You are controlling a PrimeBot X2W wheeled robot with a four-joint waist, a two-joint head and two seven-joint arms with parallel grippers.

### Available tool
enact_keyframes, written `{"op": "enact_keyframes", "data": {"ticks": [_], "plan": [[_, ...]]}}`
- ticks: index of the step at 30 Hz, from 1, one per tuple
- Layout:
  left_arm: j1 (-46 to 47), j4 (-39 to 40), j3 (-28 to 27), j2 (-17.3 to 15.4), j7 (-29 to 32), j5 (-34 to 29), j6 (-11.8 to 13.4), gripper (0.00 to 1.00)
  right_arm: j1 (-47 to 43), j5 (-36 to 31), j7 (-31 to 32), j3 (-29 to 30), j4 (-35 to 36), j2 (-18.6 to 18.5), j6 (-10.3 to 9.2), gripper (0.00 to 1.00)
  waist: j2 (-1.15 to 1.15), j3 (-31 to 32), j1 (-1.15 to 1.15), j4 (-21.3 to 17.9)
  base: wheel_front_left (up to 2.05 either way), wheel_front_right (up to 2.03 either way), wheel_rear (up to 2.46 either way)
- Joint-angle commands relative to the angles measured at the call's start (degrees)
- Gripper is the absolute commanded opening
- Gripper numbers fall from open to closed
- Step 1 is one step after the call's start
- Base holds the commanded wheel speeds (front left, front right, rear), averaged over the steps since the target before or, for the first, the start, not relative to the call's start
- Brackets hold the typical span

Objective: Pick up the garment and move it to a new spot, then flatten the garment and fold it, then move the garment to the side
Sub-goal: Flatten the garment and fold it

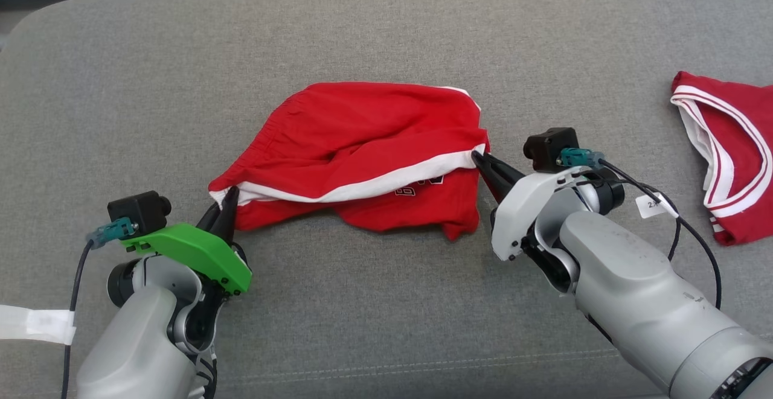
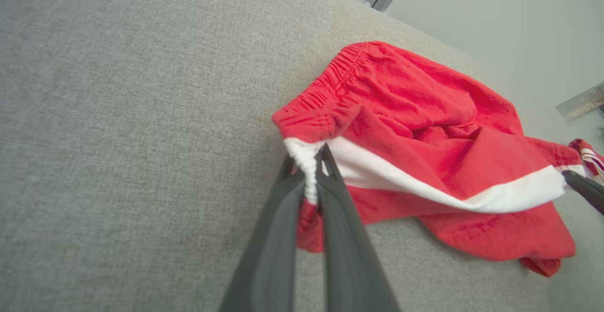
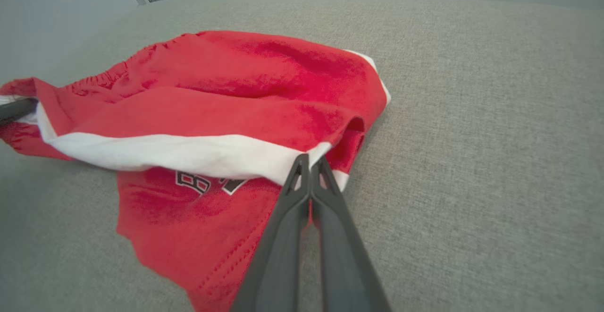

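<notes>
Grey fabric-topped bench (image 1: pixel 386 31), rounded far corners, pale wall beyond.

Garment (image 1: pixel 362 127) = red shorts w/ white stripe (image 1: pixel 374 185), crumpled at bench centre, between my two arms. Elastic waistband (image 2: pixel 339 71) end sits toward my left, leg hem toward my right. Dark printed lettering (image 3: pixel 198 182) shows partly under the stripe; can't read it.

Left pincer (image 1: pixel 224 209): fingers closed on the stripe's end at the waistband corner. Left wrist view: bunched white cloth pinched between the two tips. Green cover on that wrist.

Right pincer (image 1: pixel 481 160): fingers closed tight, tips together on the stripe's other end at the hem corner. Right wrist view: white edge nipped right at the tips. White cover on that wrist.

Stripe runs btwn the two grips, nearly straight and slightly raised. Rest of the cloth sags behind & below onto the bench. Lower leg panel lies toward me, one corner drooping at its right.

Second red garment (image 1: pixel 731 145), white-trimmed, at far right of bench, well apart from the shorts.

White tag (image 1: pixel 652 204) hangs by the right wrist. White strap (image 1: pixel 36 323) at lower left edge of head view.
</notes>
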State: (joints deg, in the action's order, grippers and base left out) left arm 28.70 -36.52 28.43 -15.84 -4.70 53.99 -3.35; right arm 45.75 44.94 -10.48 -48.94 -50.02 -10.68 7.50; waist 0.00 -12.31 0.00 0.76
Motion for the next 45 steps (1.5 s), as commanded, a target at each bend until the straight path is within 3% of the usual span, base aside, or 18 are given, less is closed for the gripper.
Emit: {"op": "enact_keyframes", "data": {"ticks": [1, 7, 13, 21, 25, 30, 35, 39, 42, 45], "plan": [[-0.63, 0.39, -0.08, -0.61, -0.59, 0.35, -0.37, 0.0, 0.92, 0.73, -1.18, -0.08, -0.16, -0.39, -0.02, 0.0, 0.0, 0.89, 0.0, -0.25, 0.0, 0.0, 0.0], [-1.21, 4.21, -1.34, -1.05, -1.24, 1.7, -0.75, 0.0, 2.55, 2.36, -3.57, 1.22, 1.75, -2.25, -0.02, 0.0, 0.0, 3.33, 0.0, -1.0, 0.0, 0.0, 0.0], [-1.96, 11.15, -2.48, -2.21, 0.01, 2.97, 0.41, 0.0, 3.45, 2.95, -4.3, 3.27, 4.71, -4.95, -0.02, 0.0, 0.0, 5.81, 0.0, -2.04, 0.0, 0.0, 0.0], [3.98, 22.66, -4.18, -3.04, 10.05, 7.23, 6.69, 0.0, 7.97, 4.57, -0.4, 7.43, 7.58, -9.31, -0.02, 0.0, 0.0, 7.59, 0.0, -3.24, 0.0, 0.0, 0.0], [12.28, 21.3, -4.41, -2.28, 15.61, 8.09, 9.84, 0.0, 13.93, 4.28, 2.88, 9.39, 5.54, -9.52, -0.02, 0.0, 0.0, 5.79, 0.0, -3.99, 0.0, 0.0, 0.0], [24.75, 13.93, -4.46, -0.31, 15.97, 5.74, 11.38, 0.0, 24.06, 1.54, 2.6, 11.94, 0.25, -7.55, -0.04, 0.0, 0.0, 1.42, 0.0, -5.73, 0.0, 0.0, 0.0], [36.41, 6.85, -6.13, 2.16, 9.05, 3.16, 9.65, 0.0, 34.78, -2.89, -2.57, 15.13, -5.56, -4.67, -0.06, 0.0, 0.0, -2.31, 0.0, -7.94, 0.0, 0.0, 0.0], [42.81, 3.28, -7.49, 2.93, 1.93, 1.44, 5.72, 0.0, 41.06, -7.02, -4.63, 19.77, -8.07, -2.94, -0.06, 0.0, 0.0, -5.18, 0.0, -10.02, 0.0, 0.0, 0.0], [46.07, 1.74, -9.21, 3.09, -2.8, 1.83, 2.71, 0.0, 42.85, -11.51, -4.73, 26.14, -3.89, -2.49, -0.07, 0.0, 0.0, -7.82, 0.0, -11.26, 0.0, 0.0, 0.0], [44.31, -0.29, -9.89, 3.27, -5.2, 3.03, -0.42, 0.0, 37.3, -15.33, -4.7, 29.69, 1.47, 0.22, -0.06, 0.0, 0.0, -9.58, 0.0, -11.94, 0.0, 0.0, 0.0]]}}
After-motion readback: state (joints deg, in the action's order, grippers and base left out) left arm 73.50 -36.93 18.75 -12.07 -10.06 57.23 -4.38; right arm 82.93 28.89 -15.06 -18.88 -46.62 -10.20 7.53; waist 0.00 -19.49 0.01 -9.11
